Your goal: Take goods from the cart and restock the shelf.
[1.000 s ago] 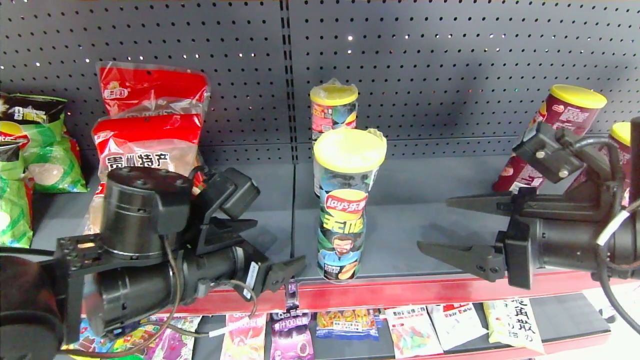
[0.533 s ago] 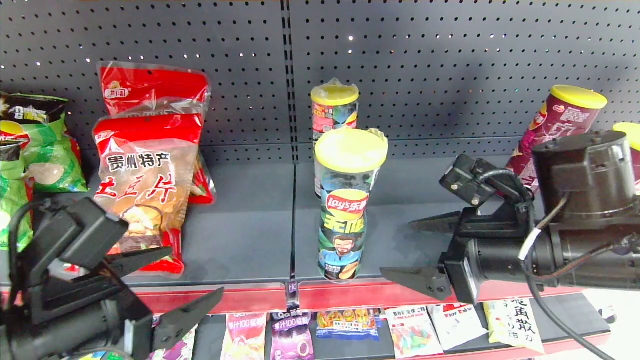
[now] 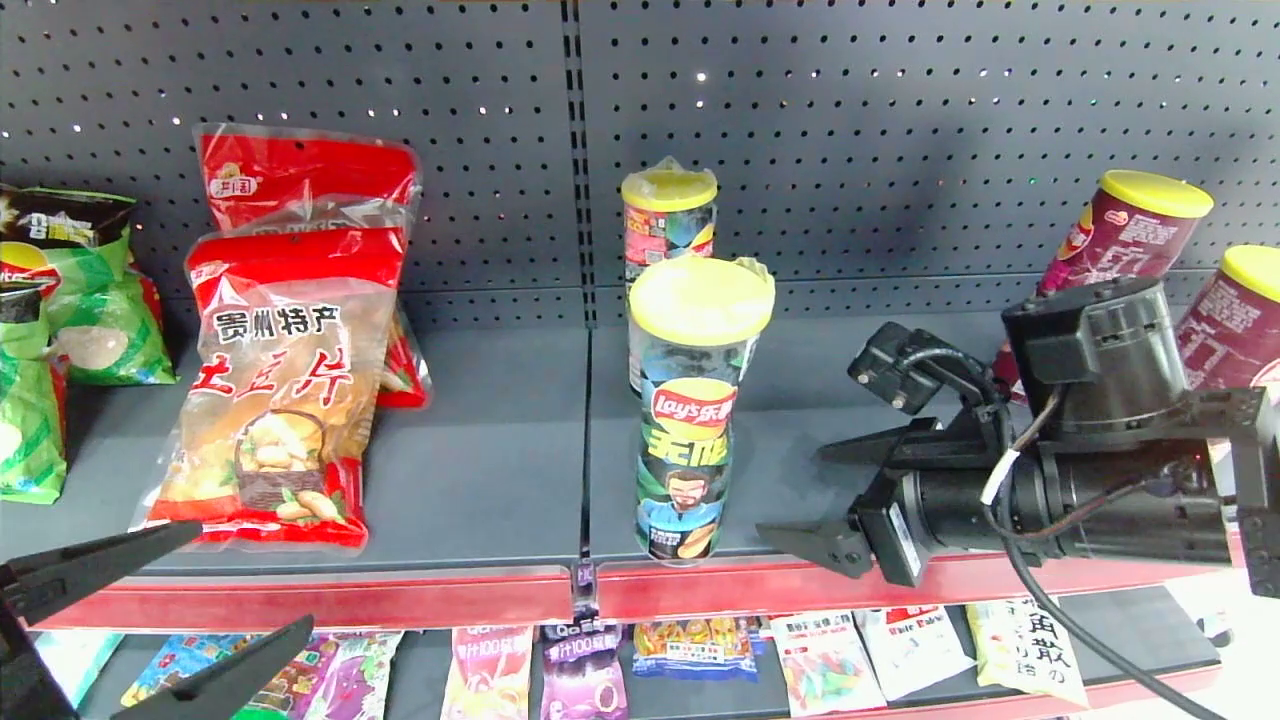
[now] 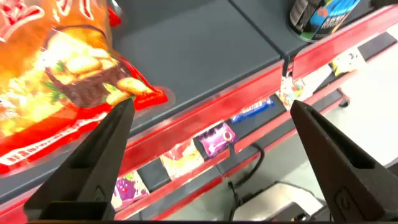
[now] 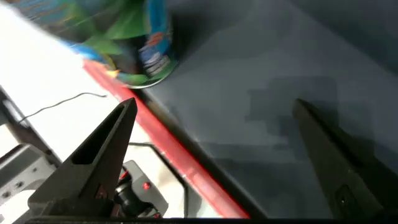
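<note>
A green chip can (image 3: 688, 410) with a yellow lid stands upright at the shelf's (image 3: 480, 470) front edge, with a second can (image 3: 668, 212) behind it. My right gripper (image 3: 795, 495) hangs open and empty just right of the front can, level with its base. From the right wrist, the can (image 5: 134, 46) lies beyond one fingertip of that gripper (image 5: 214, 104). My left gripper (image 3: 245, 580) is open and empty, low at the left, in front of the shelf's red lip (image 3: 450, 598). The left wrist view has the gripper (image 4: 211, 104) facing that lip, near a red potato-chip bag (image 4: 56, 81).
Two red bags (image 3: 285, 380) lean at the shelf's left, and green bags (image 3: 60, 300) sit further left. Maroon cans (image 3: 1130, 230) stand tilted at the right behind my right arm. A lower shelf holds several small packets (image 3: 830, 660). Pegboard (image 3: 850, 130) backs the shelf.
My left arm rose and moved to the left, uncovering the front red bag. My right arm shifted left and lower, closer to the front can. Both grippers stayed open.
</note>
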